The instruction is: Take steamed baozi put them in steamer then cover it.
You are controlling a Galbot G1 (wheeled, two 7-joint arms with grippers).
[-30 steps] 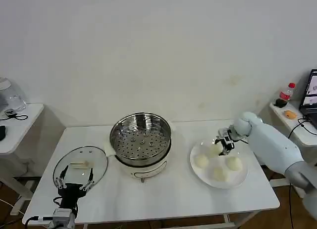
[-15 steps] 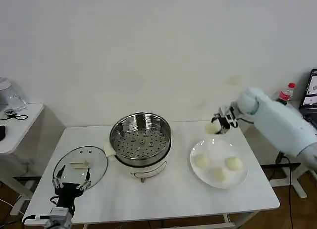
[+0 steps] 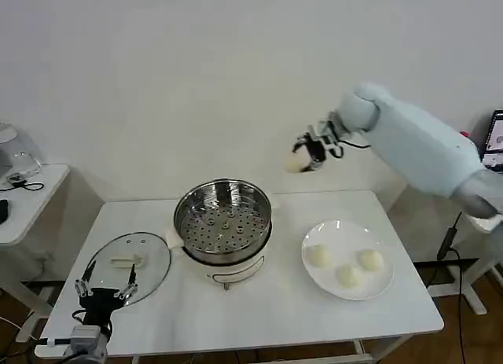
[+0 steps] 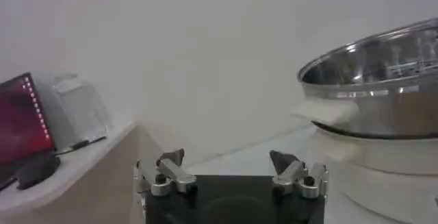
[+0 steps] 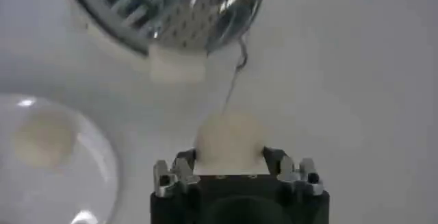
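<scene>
Aloft, right gripper (image 3: 310, 156) clamps one smooth, pale, domed baozi (image 3: 296, 164); left gripper (image 3: 103, 288) open.

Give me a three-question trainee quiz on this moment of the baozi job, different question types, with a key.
1. True or false: the steamer already holds a baozi.
2. How many baozi lie on the white plate? A) two B) three C) four
3. Fill in: the right gripper is shut on a ____ in the air, up and to the right of the steamer.

Key: 1 false, its perforated floor is bare. 2 B. 3 baozi. The left gripper, jaws open, is held well above the table; the glass lid lies flat on it.
</scene>
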